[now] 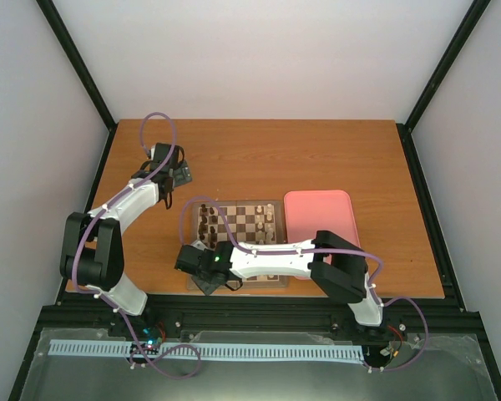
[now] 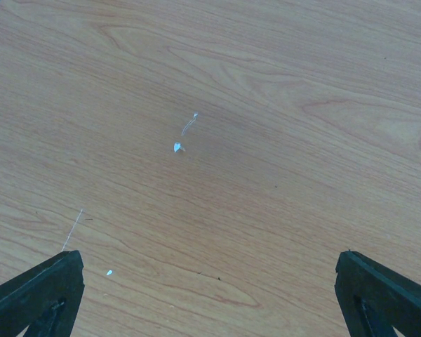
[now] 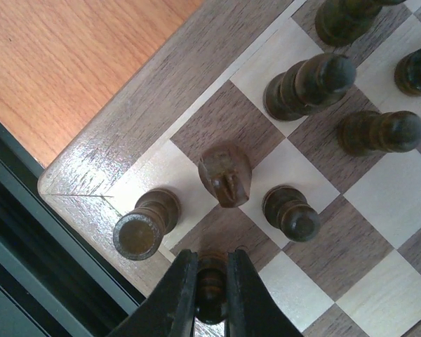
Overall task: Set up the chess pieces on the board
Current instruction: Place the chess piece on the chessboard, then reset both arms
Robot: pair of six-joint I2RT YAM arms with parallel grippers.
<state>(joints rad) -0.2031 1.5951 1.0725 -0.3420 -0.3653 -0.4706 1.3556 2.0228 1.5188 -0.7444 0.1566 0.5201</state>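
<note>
We have the right claw (image 3: 212, 295) clamped on a dark piece (image 3: 210, 279) at the board (image 3: 119, 133) corner, left claw (image 2: 210, 295) spread apart over the surface (image 2: 252, 98) off the board's far-left.

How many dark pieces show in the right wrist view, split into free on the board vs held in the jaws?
Free dark pieces on the board: 7
Jaws of right gripper shut on held piece: 1
Total: 8
</note>
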